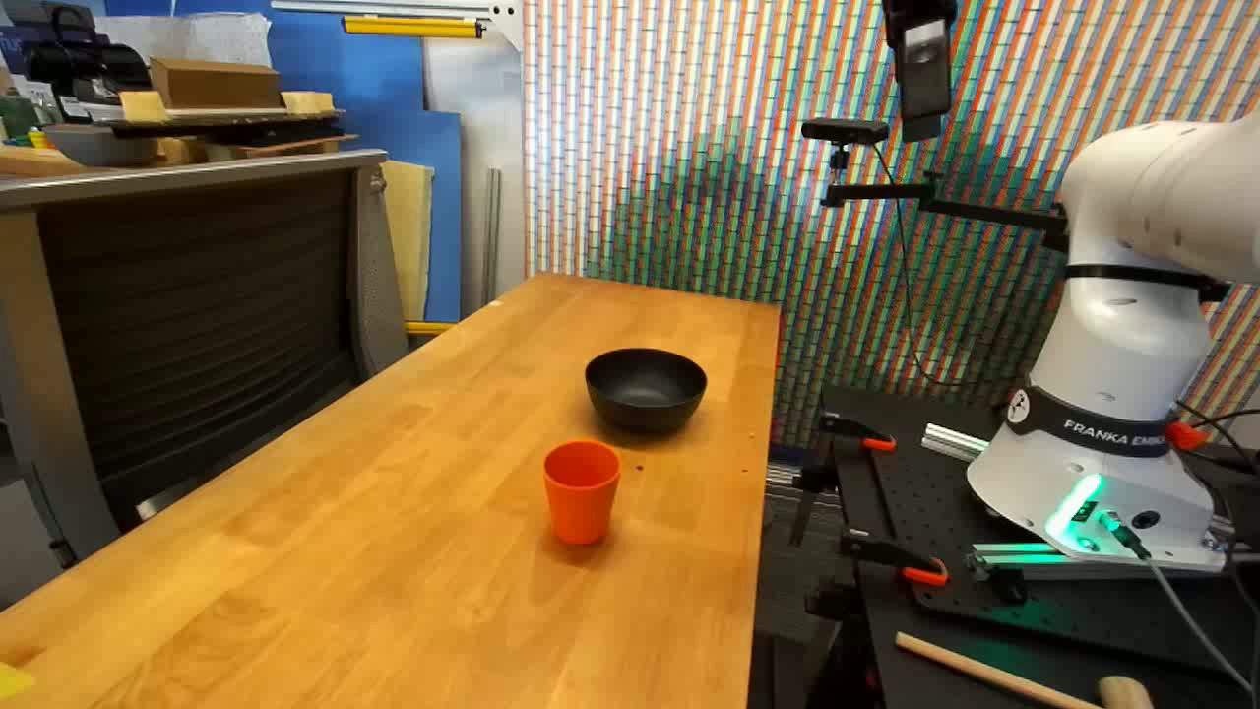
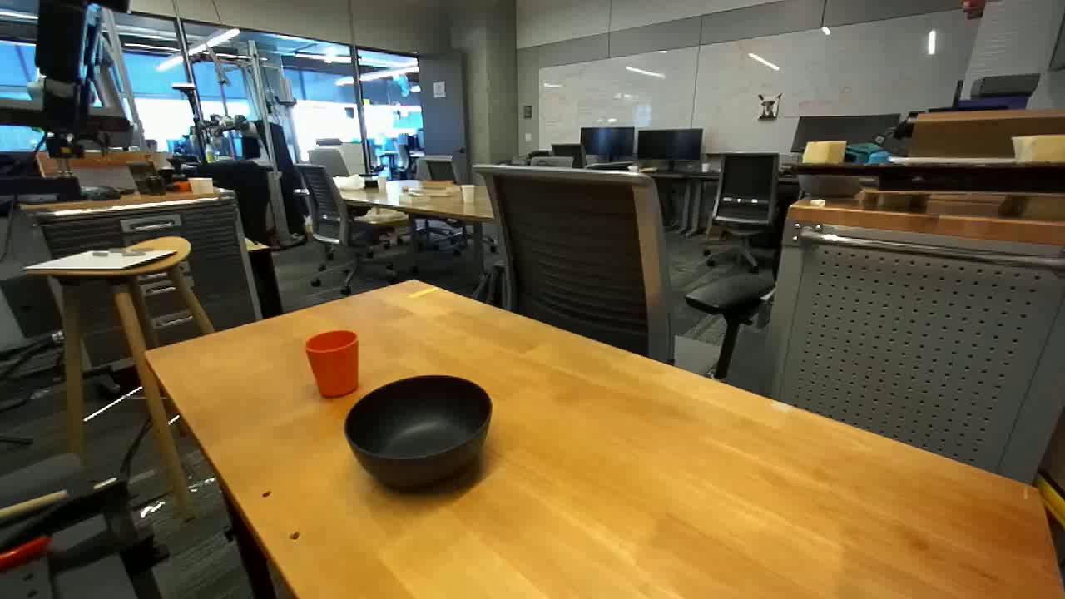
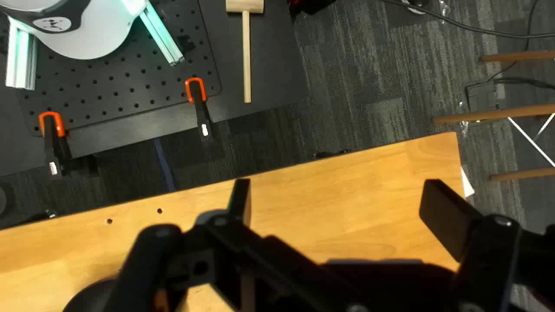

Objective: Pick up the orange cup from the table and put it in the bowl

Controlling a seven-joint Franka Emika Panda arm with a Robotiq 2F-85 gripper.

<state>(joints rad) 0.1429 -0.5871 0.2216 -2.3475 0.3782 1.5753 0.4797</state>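
Gripper (image 3: 340, 210): hanging high, fingers (image 3: 446, 221) standing wide apart in the wrist view, holding nothing; wood of the table (image 3: 368, 186) is showing in the gap.
Cup (image 1: 582, 492): standing on the table, well below the gripper and, going by an exterior view, seemingly lying farther out from the robot base (image 1: 1112, 483) than the gripper is hanging.
Cup in wrist view: not making it out; the gripper is probably hiding it, or it is falling outside the frame.
Cup axis: running upright, mouth facing up; judging that a straight-down grip across the wall is suiting it.
Arm (image 1: 1112, 335): only one is showing, so no nearer-hand choice is arising.
Bowl (image 1: 645, 409): sitting just beside the cup, not touching, also below the gripper; in the wrist view part of it is peeking out at lower left, outside the fingers.
Next move: likely calling for lowering and reaching outward, bringing the gap over the cup while keeping the fingers off the bowl rim.
Cup look: showing plain orange-red, plastic-seeming, smooth, no handle, tapering toward the foot, clearly narrower than the bowl.
Risk: probably light, so tipping easily if one finger is touching first.
Stage: cup waiting ungripped.
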